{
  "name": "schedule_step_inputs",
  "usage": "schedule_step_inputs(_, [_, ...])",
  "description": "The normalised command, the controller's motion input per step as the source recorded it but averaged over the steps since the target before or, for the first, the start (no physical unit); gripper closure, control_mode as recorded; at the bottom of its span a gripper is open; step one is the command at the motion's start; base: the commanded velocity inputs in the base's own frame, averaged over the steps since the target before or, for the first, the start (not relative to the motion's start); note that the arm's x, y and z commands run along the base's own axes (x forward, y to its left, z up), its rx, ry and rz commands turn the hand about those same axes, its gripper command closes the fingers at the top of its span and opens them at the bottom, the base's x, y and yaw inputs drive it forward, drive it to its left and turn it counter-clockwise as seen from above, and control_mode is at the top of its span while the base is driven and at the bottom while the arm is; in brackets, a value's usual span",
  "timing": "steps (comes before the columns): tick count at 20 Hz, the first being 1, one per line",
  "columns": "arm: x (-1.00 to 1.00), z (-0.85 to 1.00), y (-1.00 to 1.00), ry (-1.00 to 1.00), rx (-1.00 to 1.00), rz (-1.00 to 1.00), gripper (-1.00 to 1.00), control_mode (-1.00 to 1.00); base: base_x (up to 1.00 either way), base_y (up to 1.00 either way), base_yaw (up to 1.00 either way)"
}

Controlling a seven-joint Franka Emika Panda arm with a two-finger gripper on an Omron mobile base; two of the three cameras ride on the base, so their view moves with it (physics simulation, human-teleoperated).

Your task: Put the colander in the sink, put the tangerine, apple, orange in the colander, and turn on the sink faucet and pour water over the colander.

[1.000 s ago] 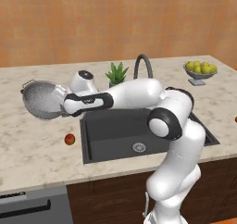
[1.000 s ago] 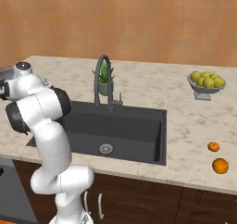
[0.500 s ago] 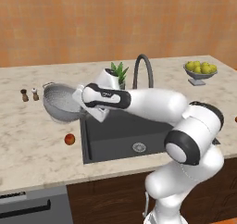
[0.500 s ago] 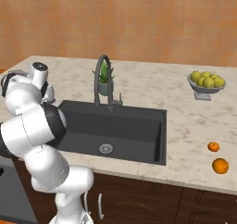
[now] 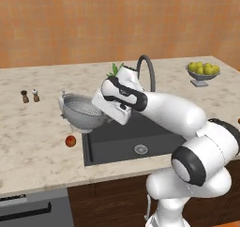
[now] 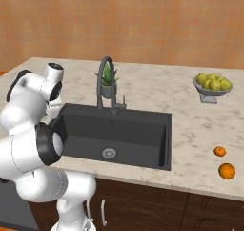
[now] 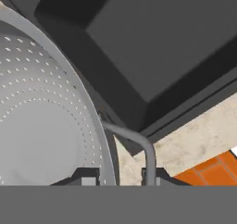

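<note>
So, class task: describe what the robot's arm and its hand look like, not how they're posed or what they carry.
The arm is built of smooth, rounded glossy white segments joined by dark charcoal bands and round black joint caps. A thick white column rises from its base. The hand ends in two small dark grey, blocky finger tips. No cables are visible, but a small logo marking shows on the dark band near the hand.

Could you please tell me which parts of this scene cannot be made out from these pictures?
- Gripper fingertips: in the hand view cut off at the bottom; in the left base view hidden behind the hand.
- Colander: its far handle is hidden by the arm in the left base view; the hand view cuts off most of the bowl.
- Apple: too small to show a stem or markings.
- Sink faucet lever: too small to read its position.
</note>
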Motion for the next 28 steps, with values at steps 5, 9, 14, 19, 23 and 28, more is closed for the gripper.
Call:
schedule_step_inputs(5, [-0.41, 0.02, -0.53, 0.09, -0.17, 0.00, 1.00, -1.00, 0.00, 0.00, 0.00])
schedule_step_inputs(9, [-0.32, 0.00, -0.64, 0.02, -0.21, 0.00, 1.00, -1.00, 0.00, 0.00, 0.00])
schedule_step_inputs(14, [-0.24, 0.00, -0.71, -0.03, -0.19, 0.00, 1.00, -1.00, 0.00, 0.00, 0.00])
schedule_step_inputs(19, [-0.20, -0.07, -0.71, -0.05, -0.11, 0.00, 1.00, -1.00, 0.00, 0.00, 0.00])
schedule_step_inputs(23, [-0.24, -0.10, -0.76, -0.10, -0.01, 0.00, 1.00, -1.00, 0.00, 0.00, 0.00])
schedule_step_inputs(28, [-0.18, -0.06, -0.72, -0.10, 0.00, 0.00, 1.00, -1.00, 0.00, 0.00, 0.00])
